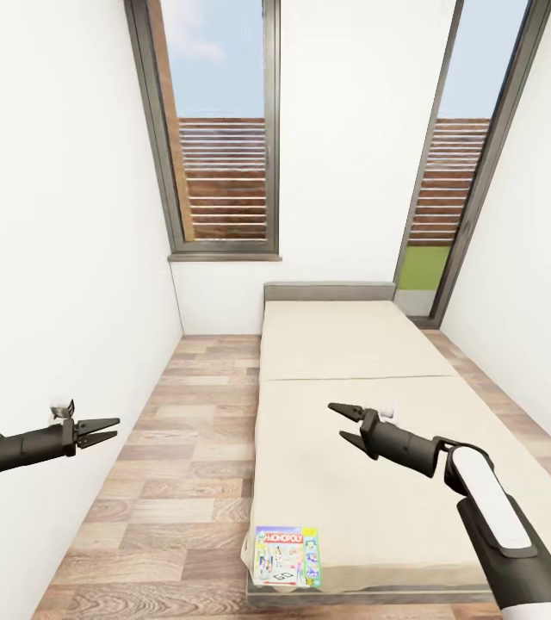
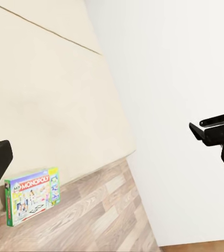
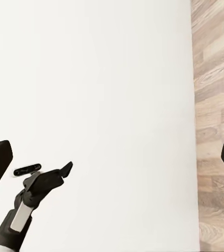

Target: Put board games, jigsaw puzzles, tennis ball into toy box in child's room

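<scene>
Both arms are matte black with pointed two-finger grippers, the right arm [image 1: 491,508] bearing a white shell panel, seemingly glossy.

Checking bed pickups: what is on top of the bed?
One Monopoly box lies at the near corner of the bed. The right arm covers part of the mattress.
</scene>
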Robot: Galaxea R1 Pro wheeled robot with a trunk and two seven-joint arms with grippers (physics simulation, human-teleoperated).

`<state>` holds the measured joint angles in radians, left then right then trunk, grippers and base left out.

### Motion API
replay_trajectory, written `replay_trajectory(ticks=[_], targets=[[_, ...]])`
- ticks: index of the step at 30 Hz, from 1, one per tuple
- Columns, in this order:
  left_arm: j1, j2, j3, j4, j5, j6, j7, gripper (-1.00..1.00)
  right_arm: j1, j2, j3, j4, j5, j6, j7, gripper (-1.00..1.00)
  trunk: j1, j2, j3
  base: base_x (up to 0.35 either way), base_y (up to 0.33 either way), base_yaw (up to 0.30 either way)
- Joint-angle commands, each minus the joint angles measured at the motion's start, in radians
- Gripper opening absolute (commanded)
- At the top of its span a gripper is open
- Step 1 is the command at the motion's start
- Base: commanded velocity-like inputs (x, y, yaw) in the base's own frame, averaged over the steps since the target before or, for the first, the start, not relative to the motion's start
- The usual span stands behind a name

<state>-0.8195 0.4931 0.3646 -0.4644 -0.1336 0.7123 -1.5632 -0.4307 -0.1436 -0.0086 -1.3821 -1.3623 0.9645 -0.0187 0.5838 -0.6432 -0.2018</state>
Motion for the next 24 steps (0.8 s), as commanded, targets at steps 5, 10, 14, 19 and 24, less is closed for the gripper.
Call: replay_trajectory(ticks=[5, 10, 14, 19, 24], targets=[[-0.001, -0.001, 0.005, 0.0, -0.011, 0.016, -0.008, 1.0, -0.001, 0.0, -0.002, 0.039, -0.005, -0.017, -0.002, 1.0, 0.02, -0.037, -0.017, 0.0, 0.0, 0.0], [-0.001, -0.003, 0.006, 0.0, -0.01, 0.018, -0.008, 1.0, -0.002, 0.003, -0.004, 0.135, -0.008, -0.038, -0.004, 1.0, 0.039, -0.072, -0.033, 0.0, 0.0, 0.0], [-0.001, -0.004, 0.006, 0.0, -0.01, 0.018, -0.008, 1.0, -0.002, 0.003, -0.05, 0.227, -0.016, -0.08, -0.003, 1.0, 0.054, -0.1, -0.046, 0.0, 0.0, 0.0], [-0.001, -0.005, -0.004, 0.0, -0.009, 0.026, -0.008, 1.0, -0.002, 0.026, -0.101, 0.27, -0.018, -0.101, -0.005, 1.0, 0.073, -0.135, -0.061, 0.0, 0.0, 0.0], [-0.001, -0.005, -0.029, 0.0, -0.008, 0.036, -0.008, 1.0, -0.001, 0.031, -0.118, 0.351, -0.018, -0.096, -0.002, 1.0, 0.092, -0.17, -0.077, 0.0, 0.0, 0.0]])
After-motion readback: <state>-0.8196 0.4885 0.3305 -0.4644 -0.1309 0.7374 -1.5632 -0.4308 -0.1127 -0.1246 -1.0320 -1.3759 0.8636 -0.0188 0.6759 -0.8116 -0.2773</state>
